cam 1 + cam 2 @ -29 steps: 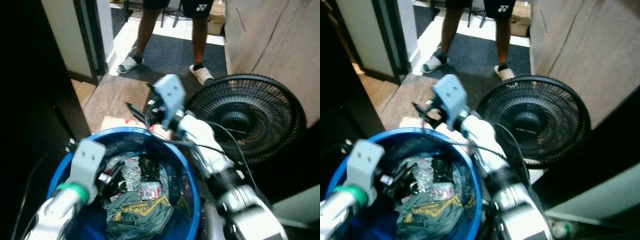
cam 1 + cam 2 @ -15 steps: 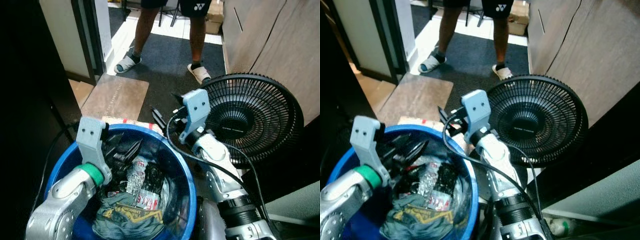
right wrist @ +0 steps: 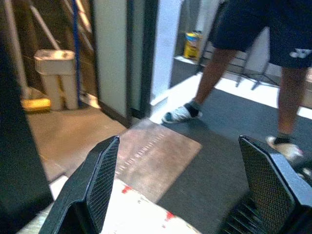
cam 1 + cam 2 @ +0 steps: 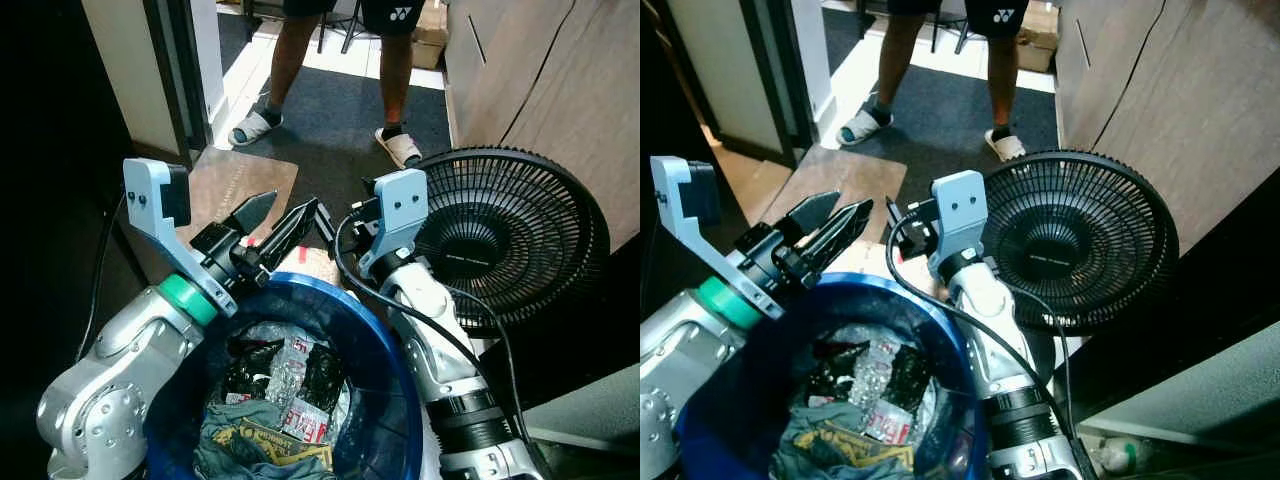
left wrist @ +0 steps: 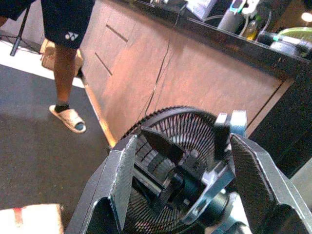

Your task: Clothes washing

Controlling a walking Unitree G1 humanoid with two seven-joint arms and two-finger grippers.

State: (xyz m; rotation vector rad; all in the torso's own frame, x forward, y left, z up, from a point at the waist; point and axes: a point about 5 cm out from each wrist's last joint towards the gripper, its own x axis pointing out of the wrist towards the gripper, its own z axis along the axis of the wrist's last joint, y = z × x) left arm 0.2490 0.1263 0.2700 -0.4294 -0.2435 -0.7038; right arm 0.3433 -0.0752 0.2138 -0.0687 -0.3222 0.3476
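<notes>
Roughly at the start: clothes (image 4: 270, 440) lie crumpled in a round blue plastic tub (image 4: 395, 400), none yet out. Left gripper (image 4: 268, 222) hovers above the tub's far rim, black fingers spread wide, empty. Right gripper (image 4: 325, 225) sits just beside it; its wrist view shows fingers parted, nothing held. Shiny wrappers, perhaps, top the dark fabric. Right of the tub stands a black mesh fan (image 4: 500, 235); a person (image 4: 345, 60) waits beyond.

dark floor (image 4: 330, 130) w/ brown mat (image 4: 225, 195), black fan (image 4: 500, 235), blue bucket (image 4: 390, 350); person's sandalled feet (image 4: 255, 128) stand further off.
</notes>
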